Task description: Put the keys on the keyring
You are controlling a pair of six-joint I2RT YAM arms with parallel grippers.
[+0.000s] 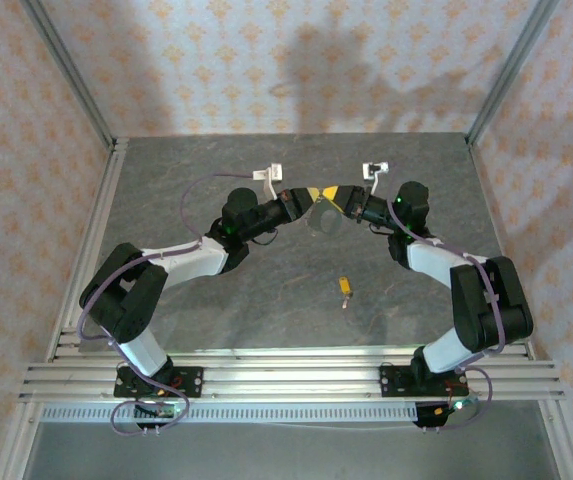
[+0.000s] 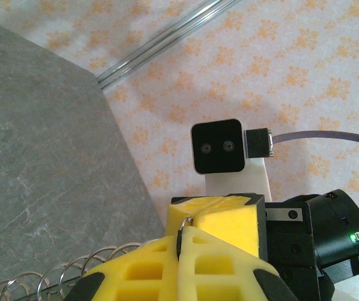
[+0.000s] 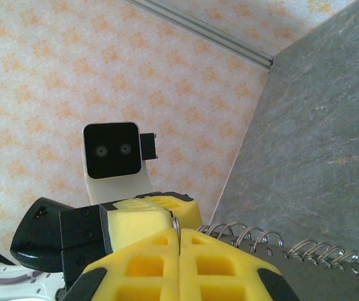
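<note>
Above the middle of the table my two grippers meet tip to tip. The left gripper [image 1: 304, 197] is shut, and a thin wire of the keyring [image 1: 323, 216] is pinched in the seam of its yellow pads [image 2: 182, 241]. The right gripper [image 1: 338, 196] is shut too [image 3: 179, 241], with the same wire entering its tips. The keyring's wire coils [image 3: 242, 233] hang below the fingers [image 2: 60, 276]. One small key [image 1: 344, 287] with an orange-yellow head lies flat on the table, nearer the arm bases and apart from both grippers.
The grey table [image 1: 216, 300] is ringed by aluminium rails [image 1: 96, 230] and patterned walls. The right arm's wrist camera [image 2: 220, 146] faces the left one closely. Both arm bases sit at the near edge.
</note>
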